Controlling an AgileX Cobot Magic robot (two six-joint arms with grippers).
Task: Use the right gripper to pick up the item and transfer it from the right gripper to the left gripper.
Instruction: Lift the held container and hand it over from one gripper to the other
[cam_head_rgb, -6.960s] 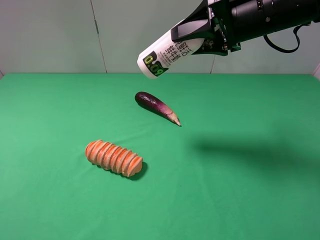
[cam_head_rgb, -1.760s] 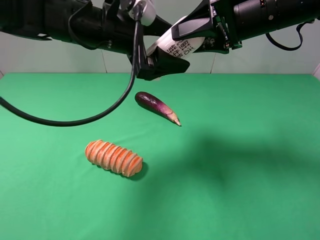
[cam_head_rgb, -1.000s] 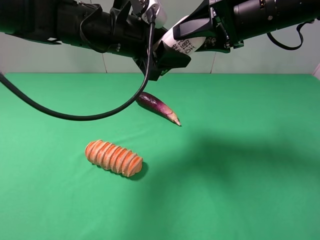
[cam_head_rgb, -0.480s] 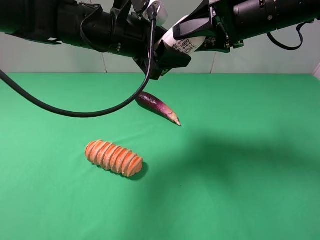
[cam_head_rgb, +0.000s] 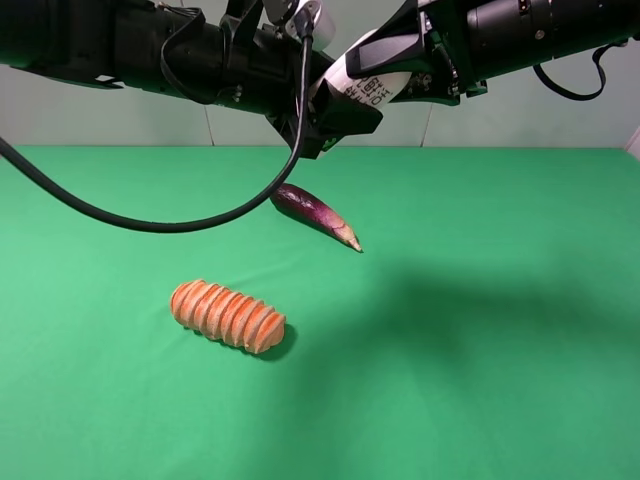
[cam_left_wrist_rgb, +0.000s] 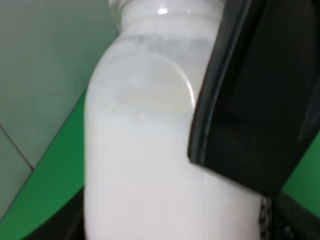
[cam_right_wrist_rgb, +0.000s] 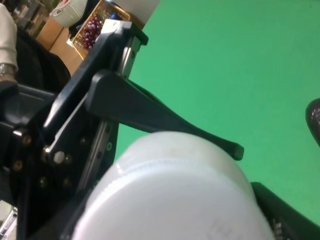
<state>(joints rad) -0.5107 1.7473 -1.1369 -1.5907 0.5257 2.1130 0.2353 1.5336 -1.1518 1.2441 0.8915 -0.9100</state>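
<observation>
The item, a white bottle (cam_head_rgb: 368, 87) with dark lettering, hangs tilted high above the back of the green table. My right gripper (cam_head_rgb: 398, 68) comes in from the upper right and is shut on the bottle's upper part. My left gripper (cam_head_rgb: 335, 108) reaches in from the left and its jaws close around the bottle's lower end, hiding the base band. In the left wrist view the bottle (cam_left_wrist_rgb: 140, 165) fills the frame with one black finger (cam_left_wrist_rgb: 250, 100) against its side. In the right wrist view the bottle (cam_right_wrist_rgb: 170, 195) is close up, with the left gripper's fingers (cam_right_wrist_rgb: 150, 117) beyond it.
A purple eggplant (cam_head_rgb: 315, 213) lies on the green cloth (cam_head_rgb: 480, 380) below the grippers. A ridged orange bread loaf (cam_head_rgb: 228, 316) lies front left of it. The left arm's thick cable (cam_head_rgb: 150, 222) loops down over the table's left side.
The left arm came in from the left and its jaws moved up onto the bottle's lower end. Over the last half second both arms and the bottle stay almost still.
</observation>
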